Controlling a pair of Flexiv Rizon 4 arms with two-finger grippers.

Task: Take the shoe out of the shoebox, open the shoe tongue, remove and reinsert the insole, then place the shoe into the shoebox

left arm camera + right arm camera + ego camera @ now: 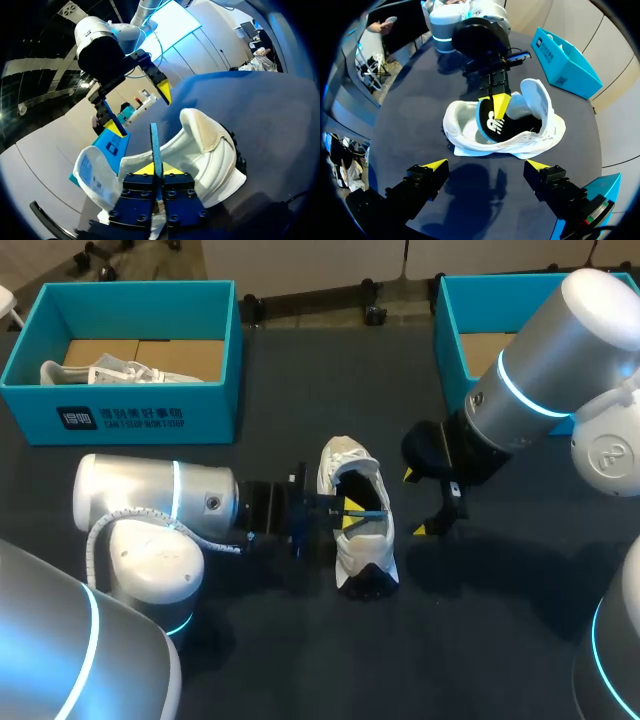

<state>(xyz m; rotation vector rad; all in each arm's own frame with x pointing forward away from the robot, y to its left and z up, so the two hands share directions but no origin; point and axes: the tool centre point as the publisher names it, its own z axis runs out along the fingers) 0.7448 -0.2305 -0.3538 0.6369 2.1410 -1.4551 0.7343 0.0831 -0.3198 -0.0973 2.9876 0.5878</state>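
1. The shoe (352,552) lies near the middle of the table (300,650), between my two grippers.
2. My left gripper (350,512) comes in from the shoe's left and pinches the insole (492,125), which stands on edge inside the shoe.
3. My right gripper (415,502) hangs just right of the shoe, apart from it.
4. The left shoebox (120,422) sits at the far left with a second shoe (115,371) in it.
5. The right shoebox (455,335) sits at the far right, behind my right arm.

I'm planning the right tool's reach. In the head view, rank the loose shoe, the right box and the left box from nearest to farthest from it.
1. shoe, just beside the right tool, mid-table.
2. right box, behind it, far right.
3. left box, far left corner.
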